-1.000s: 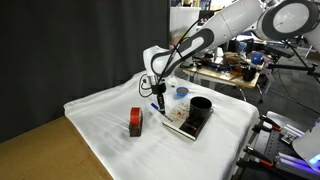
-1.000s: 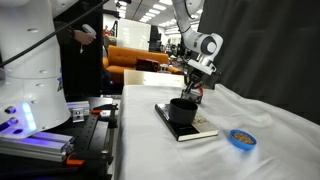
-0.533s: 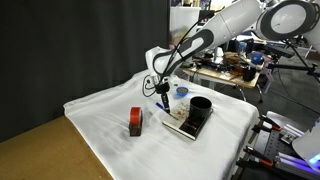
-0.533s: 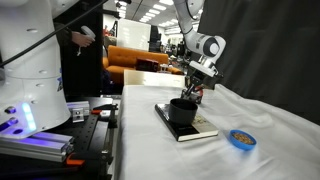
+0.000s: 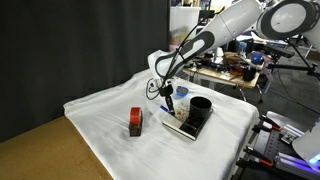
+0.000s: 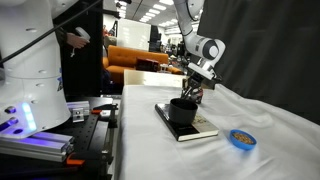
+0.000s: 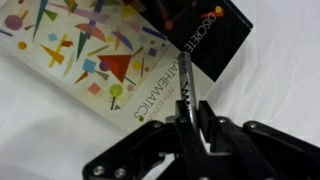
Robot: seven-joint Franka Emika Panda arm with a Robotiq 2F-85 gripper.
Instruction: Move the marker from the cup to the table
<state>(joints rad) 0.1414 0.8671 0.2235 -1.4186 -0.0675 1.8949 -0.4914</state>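
1. Lower middle of the wrist view: the hand (image 7: 192, 122) is pinched on the marker (image 7: 186, 92), whose dark shaft runs up-frame from between the fingertips.
2. Beyond it, across the upper half of that frame, a book (image 7: 90, 55) with coloured shapes on its cover lies on the white-draped counter (image 7: 40, 130). The cup does not show here.
3. In an exterior view, centre frame, the hand hangs just beside the cup (image 5: 200, 105), which stands on the book – the marker is clear of its mouth.
4. Farther left in that frame sits a red-and-black block (image 5: 135, 122), apart from the hand.
5. My reading: the lift-out looks done. What is left is carrying the marker over bare cloth, lowering it and letting go – it does not rest on the counter yet.
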